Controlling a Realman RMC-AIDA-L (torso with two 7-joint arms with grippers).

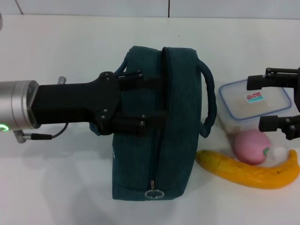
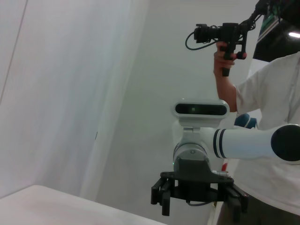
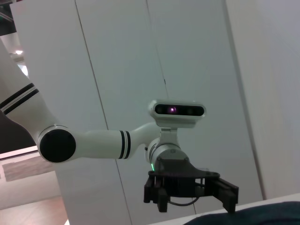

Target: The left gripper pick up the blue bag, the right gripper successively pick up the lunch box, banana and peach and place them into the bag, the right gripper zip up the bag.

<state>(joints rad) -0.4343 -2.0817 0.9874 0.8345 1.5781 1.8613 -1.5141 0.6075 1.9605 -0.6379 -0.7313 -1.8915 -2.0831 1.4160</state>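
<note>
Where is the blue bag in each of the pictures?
Head view: the blue bag lies mid-table, with the left gripper reaching over its near side.
Left wrist view: not in it.
Right wrist view: only a dark teal edge shows along the bottom.
Shared landmark: the left gripper, which shows in the head and right wrist views.

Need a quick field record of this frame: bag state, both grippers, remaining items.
blue bag: lying on table, zipper shut
left gripper: over the bag's top, fingers spread
right gripper: open, fingers either side of lunch box
peach: on table, beside lunch box
banana: on table, front of peach
packed: nothing yet
</note>
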